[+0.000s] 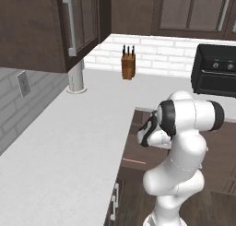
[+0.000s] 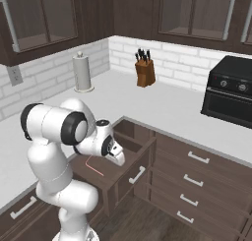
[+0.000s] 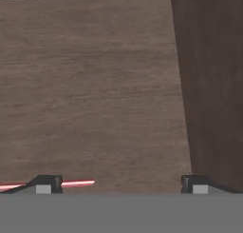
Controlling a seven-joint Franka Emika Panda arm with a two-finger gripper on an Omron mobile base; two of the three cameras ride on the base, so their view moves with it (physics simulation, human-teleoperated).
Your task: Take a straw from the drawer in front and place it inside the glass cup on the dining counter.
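Observation:
The dark brown drawer (image 2: 129, 145) stands pulled out below the white worktop, and the thin red straw (image 2: 93, 166) lies flat on its wooden floor (image 3: 95, 84). The straw (image 1: 133, 161) also shows beside the arm in the left base view. My gripper (image 2: 119, 160) hangs over the open drawer, pointing down into it. In the hand view the gripper (image 3: 121, 184) is open with its fingertips (image 3: 47, 183) wide apart. The straw (image 3: 76, 183) runs past the left tip, its end lying between the two tips. The glass cup and dining counter are out of view.
The drawer's side wall (image 3: 213, 84) rises close to the right fingertip. On the L-shaped worktop (image 2: 162, 105) stand a knife block (image 2: 145, 70), a paper towel roll (image 2: 82, 73) and a black oven (image 2: 231, 90). Closed drawers with silver handles (image 2: 192, 181) lie to the right.

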